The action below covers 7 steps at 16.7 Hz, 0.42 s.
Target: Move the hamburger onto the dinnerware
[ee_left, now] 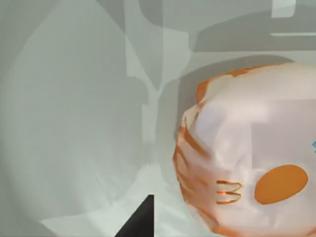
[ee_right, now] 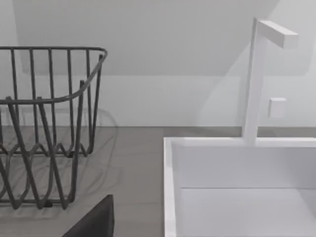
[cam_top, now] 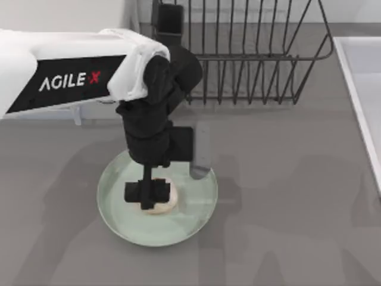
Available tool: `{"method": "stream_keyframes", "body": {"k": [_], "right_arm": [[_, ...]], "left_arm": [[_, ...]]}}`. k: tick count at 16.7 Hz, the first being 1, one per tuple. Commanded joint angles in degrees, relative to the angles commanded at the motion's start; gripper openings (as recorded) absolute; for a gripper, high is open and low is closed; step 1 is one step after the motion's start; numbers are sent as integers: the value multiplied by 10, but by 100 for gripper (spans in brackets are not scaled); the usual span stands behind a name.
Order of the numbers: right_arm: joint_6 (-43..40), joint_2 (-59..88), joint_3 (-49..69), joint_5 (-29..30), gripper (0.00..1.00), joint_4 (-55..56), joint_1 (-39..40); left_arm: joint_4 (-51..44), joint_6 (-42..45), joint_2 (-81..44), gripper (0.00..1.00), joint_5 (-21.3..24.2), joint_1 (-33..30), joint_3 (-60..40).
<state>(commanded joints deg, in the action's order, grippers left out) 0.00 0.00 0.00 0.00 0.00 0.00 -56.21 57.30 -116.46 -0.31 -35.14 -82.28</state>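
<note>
The hamburger (cam_top: 166, 202), a small cream-tan bun with orange marks, lies on the dinnerware (cam_top: 199, 205), a pale mint-green plate at the table's front left of centre. My left gripper (cam_top: 147, 193) hangs straight down over the plate, with the bun just to its right side. In the left wrist view the hamburger (ee_left: 247, 148) looms close over the plate's surface (ee_left: 74, 123). One dark fingertip (ee_left: 140, 222) stands apart from it, so the gripper is open. A dark part of my right gripper (ee_right: 94, 219) shows in the right wrist view, away from the plate.
A dark wire dish rack (cam_top: 250, 53) stands at the back behind the plate and also appears in the right wrist view (ee_right: 44, 123). A white sink (cam_top: 363, 89) runs along the right edge, its basin (ee_right: 237, 187) under a white faucet (ee_right: 254, 79).
</note>
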Motion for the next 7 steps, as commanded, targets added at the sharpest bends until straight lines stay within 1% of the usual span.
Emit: {"method": "stream_keyframes", "body": {"k": [1, 2, 7], "right_arm": [[0, 0, 0, 0, 100, 0, 0], [0, 0, 0, 0, 100, 0, 0], [0, 0, 0, 0, 100, 0, 0]], "left_arm": [[0, 0, 0, 98, 0, 0, 0], [0, 0, 0, 100, 0, 0, 0], [0, 0, 0, 100, 0, 0, 0]]}}
